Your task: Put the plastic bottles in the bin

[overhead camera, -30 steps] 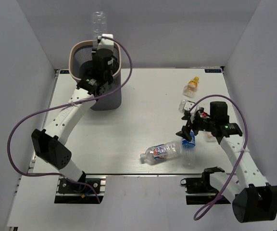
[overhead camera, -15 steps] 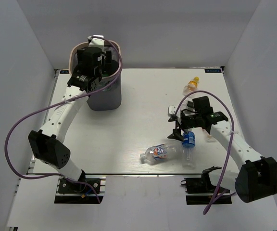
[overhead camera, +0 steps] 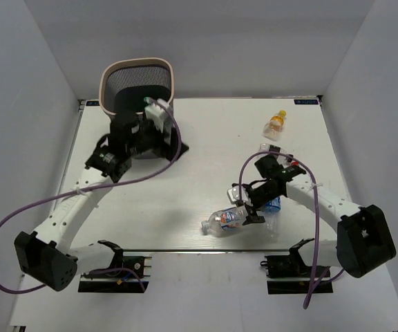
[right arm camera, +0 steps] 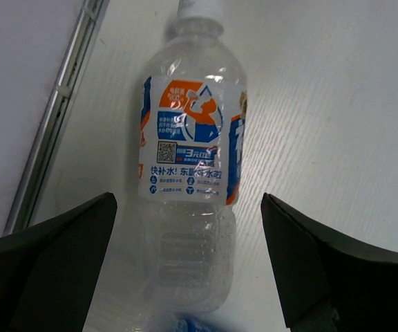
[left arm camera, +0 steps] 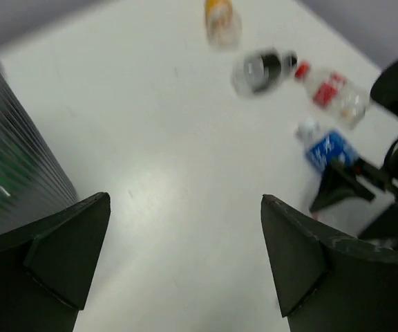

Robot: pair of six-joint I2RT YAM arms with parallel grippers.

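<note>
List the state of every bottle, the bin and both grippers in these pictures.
orange-and-blue-label bottle: lying on its side, capped
blue-label bottle: lying, capped
red-label bottle: lying, capped
orange bottle: lying, capped
bin: upright, top open
left gripper: open, empty
right gripper: open, over the orange-and-blue-label bottle

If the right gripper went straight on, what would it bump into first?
Probably the clear bottle with the orange-and-blue label, lying between the open fingers of the right gripper; depth is hard to judge.
</note>
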